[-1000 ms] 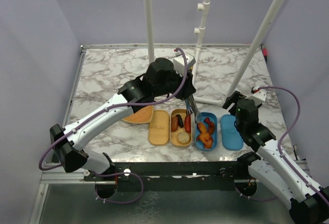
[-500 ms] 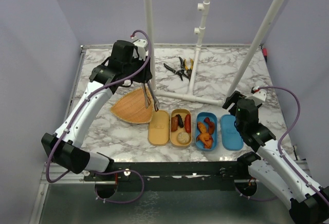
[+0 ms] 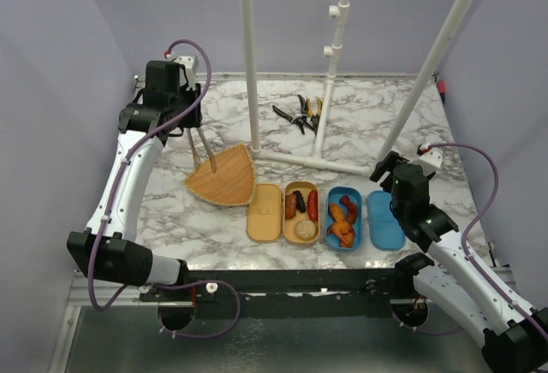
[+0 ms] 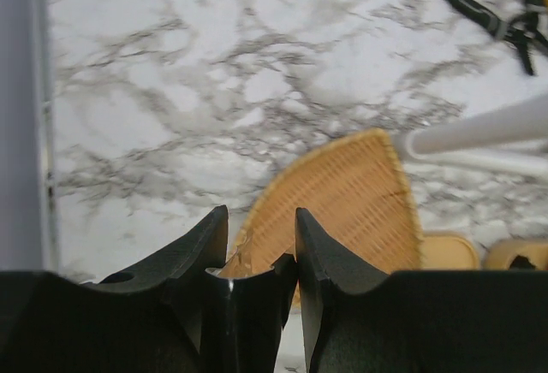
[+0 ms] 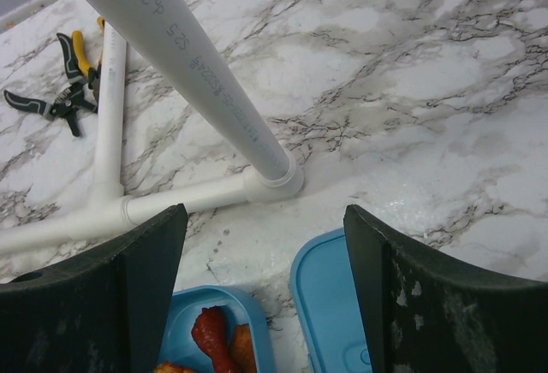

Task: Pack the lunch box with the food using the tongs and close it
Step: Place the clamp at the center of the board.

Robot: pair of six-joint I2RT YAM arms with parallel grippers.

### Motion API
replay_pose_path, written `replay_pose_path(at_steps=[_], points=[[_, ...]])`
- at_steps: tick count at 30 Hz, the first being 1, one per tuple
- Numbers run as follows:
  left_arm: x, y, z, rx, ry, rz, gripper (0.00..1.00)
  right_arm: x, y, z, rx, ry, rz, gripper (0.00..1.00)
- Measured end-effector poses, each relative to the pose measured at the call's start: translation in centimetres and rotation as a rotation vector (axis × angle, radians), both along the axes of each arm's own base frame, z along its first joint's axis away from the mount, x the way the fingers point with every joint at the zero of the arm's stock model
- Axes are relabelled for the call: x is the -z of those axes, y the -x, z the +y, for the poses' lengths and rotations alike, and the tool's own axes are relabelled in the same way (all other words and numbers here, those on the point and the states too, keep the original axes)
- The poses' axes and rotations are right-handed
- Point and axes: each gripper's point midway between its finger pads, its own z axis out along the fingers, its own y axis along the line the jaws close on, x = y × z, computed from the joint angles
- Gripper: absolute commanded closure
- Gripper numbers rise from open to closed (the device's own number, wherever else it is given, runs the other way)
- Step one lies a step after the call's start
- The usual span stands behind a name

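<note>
One line of grey print runs down the white pipe (image 5: 193, 69) in the right wrist view, upside down and too blurred to read.

The left gripper (image 4: 260, 227) is up at the far left corner of the table (image 3: 377, 116). Its jaws are closed on the top of the tongs (image 3: 202, 149), which hang down with their tips over the left edge of the woven tray (image 3: 229, 183). A second ago this arm was stretched across the middle, with the tong tips down at the blue box (image 3: 345, 191). Half a second ago it was back over the tray, and now it is farther left and farther back. That move has uncovered the pliers (image 3: 300, 116), which lie near the foot of the pipe frame and were hidden by the arm a second ago.

The right gripper (image 5: 264, 219) hovers above the gap between the blue box and the blue lid (image 3: 384, 219), jaws wide apart and holding nothing. It has not shifted across the three moments.

The food has not moved either. Dark and red sausage pieces (image 3: 301, 204) and the ball (image 3: 305, 229) lie in the beige box (image 3: 301, 185). Orange and red pieces (image 3: 342, 222) lie in the blue box. The beige lid (image 3: 265, 213) lies just left of its box and the blue lid just right of its own. Both boxes are uncovered, and all four sit in a row at the near edge.
</note>
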Motion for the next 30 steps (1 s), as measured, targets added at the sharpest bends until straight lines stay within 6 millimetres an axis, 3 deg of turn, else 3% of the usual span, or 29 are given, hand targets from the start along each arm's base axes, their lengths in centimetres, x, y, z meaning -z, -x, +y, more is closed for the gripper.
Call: replay_pose_path(at_steps=[4,9,12,19,30], points=[[-0.2,-1.3,5.9,-0.182,-0.079,0.006,0.63,0.0,-0.1,0.0,-0.004,0.008,-0.001,0.21],[1.4,-2.0,10.8,-0.309,-0.114,0.067,0.62,0.3,-0.2,0.1,-0.008,0.022,0.011,0.21],[3.3,-2.1,12.4,-0.341,-0.122,0.131,0.62,0.3,-0.3,0.0,-0.009,0.025,0.011,0.21],[5.7,-1.7,13.4,-0.338,-0.139,0.224,0.62,0.2,-0.4,0.1,-0.012,0.028,0.009,0.21],[9.9,-3.3,12.5,-0.269,-0.092,0.334,0.61,-0.5,-0.2,0.0,-0.011,0.018,-0.017,0.21]])
